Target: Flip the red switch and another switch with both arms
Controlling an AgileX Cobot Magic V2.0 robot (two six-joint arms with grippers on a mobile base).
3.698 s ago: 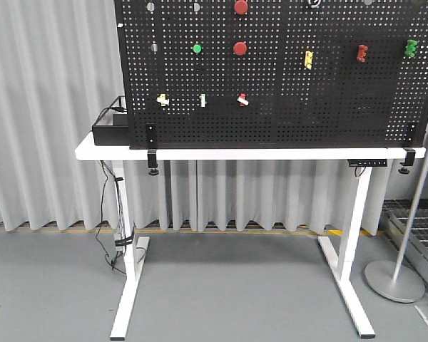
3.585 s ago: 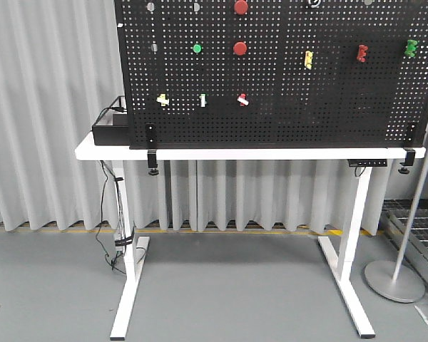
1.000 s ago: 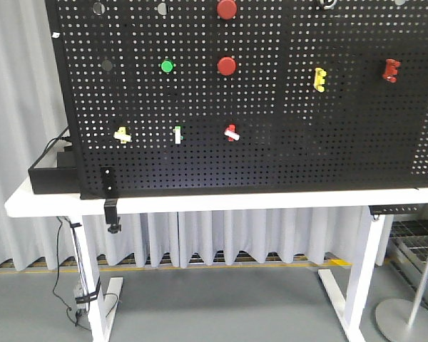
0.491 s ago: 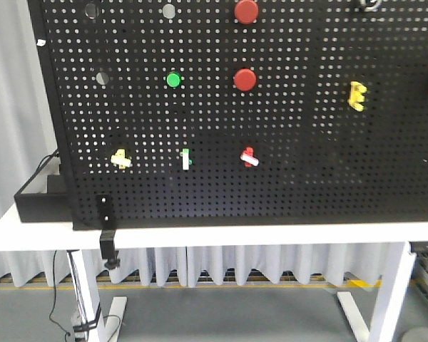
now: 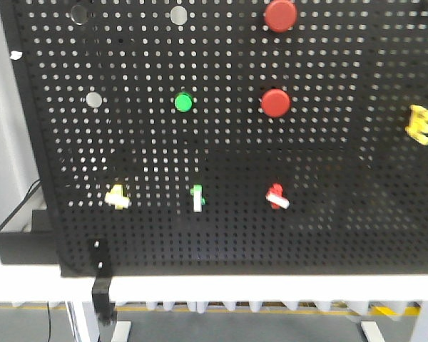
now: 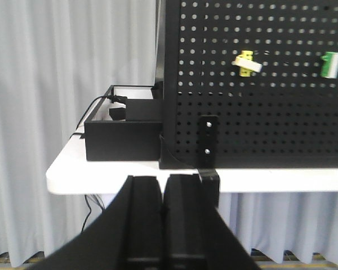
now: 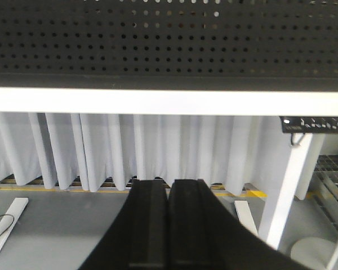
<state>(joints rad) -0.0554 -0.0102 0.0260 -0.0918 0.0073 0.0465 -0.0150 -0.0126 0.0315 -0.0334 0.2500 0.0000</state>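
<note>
My left claw point(image 6: 162, 188) is nearest, low in its wrist view. Its two black fingers are pressed together with only a thin seam between them, and they hold nothing. My right claw point(image 7: 169, 191) is the same, fingers flat against each other and empty, with the white table edge point(image 7: 169, 101) running across above it.

Just beyond my left claw a black clamp bracket point(image 6: 207, 143) grips the table's near edge. To its left a black box point(image 6: 121, 138) sits on the tabletop with a cable going into it. Under the table on the right hangs a black power strip point(image 7: 315, 124), beside a white table leg point(image 7: 287, 180).

The black pegboard point(image 5: 328, 178) stands upright on the table. Three small toggles sit in a row along its lower part, well apart from both claws. The yellow switch point(image 5: 118, 197) is on the left, its white lever tilted down to the right. The green toggle point(image 5: 197, 198) is in the middle with its lever upright. The red switch point(image 5: 276, 197) is on the right, its lever slanting down to the right. Higher up are a green button point(image 5: 183, 102), two round red buttons point(image 5: 275, 102) and, at the far right, a yellow hook point(image 5: 419, 124).

Farthest back hangs a pale grey curtain point(image 6: 56, 84).
</note>
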